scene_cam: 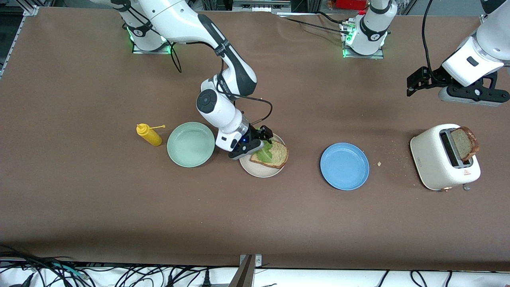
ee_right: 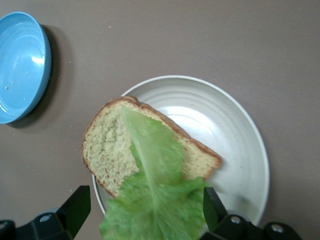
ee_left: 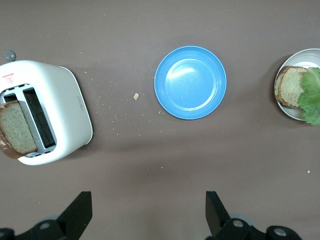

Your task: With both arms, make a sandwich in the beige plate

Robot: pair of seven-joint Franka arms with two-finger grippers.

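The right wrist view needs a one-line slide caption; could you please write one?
Open right gripper over lettuce leaf lying on a bread slice in the beige plate.

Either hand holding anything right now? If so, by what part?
Nothing held. Right hand is open over the lettuce on the beige plate; left hand hangs open above the table.
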